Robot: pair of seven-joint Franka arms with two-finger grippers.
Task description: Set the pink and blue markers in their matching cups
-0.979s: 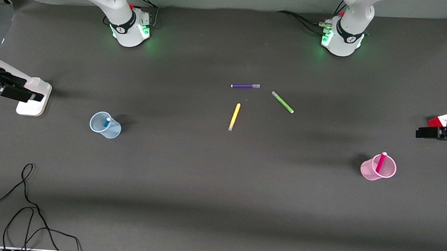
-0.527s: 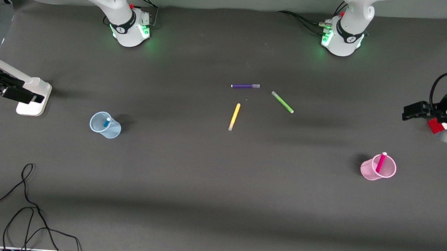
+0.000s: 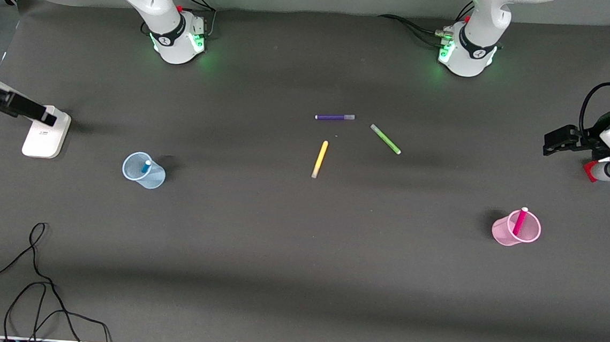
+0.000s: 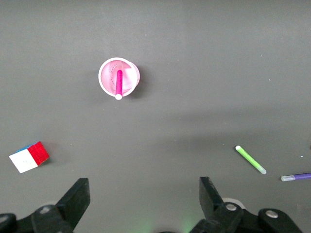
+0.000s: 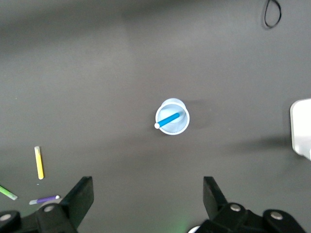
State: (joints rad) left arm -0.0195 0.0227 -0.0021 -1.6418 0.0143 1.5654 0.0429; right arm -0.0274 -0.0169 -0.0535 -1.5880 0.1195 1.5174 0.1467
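The pink marker (image 3: 519, 220) stands tilted in the light pink cup (image 3: 510, 234) at the left arm's end of the table; both also show in the left wrist view, marker (image 4: 118, 83) in cup (image 4: 130, 73). The blue marker (image 3: 147, 166) leans in the pale blue cup (image 3: 150, 177) toward the right arm's end; the right wrist view shows marker (image 5: 170, 119) and cup (image 5: 179, 127). My left gripper (image 3: 553, 143) (image 4: 144, 187) is open and empty, up in the air at the table's end. My right gripper (image 3: 46, 116) (image 5: 148, 187) is open and empty over a white block.
A purple marker (image 3: 334, 117), a green marker (image 3: 385, 139) and a yellow marker (image 3: 320, 159) lie mid-table. A white block (image 3: 44, 139) sits by the right gripper. A red, white and blue cube (image 4: 29, 156) lies under the left arm. A black cable (image 3: 34, 281) lies near the front edge.
The left gripper has swung up and toward the arms' bases, away from the pink cup. The right gripper has turned and lifted slightly. Cups and markers have not moved.
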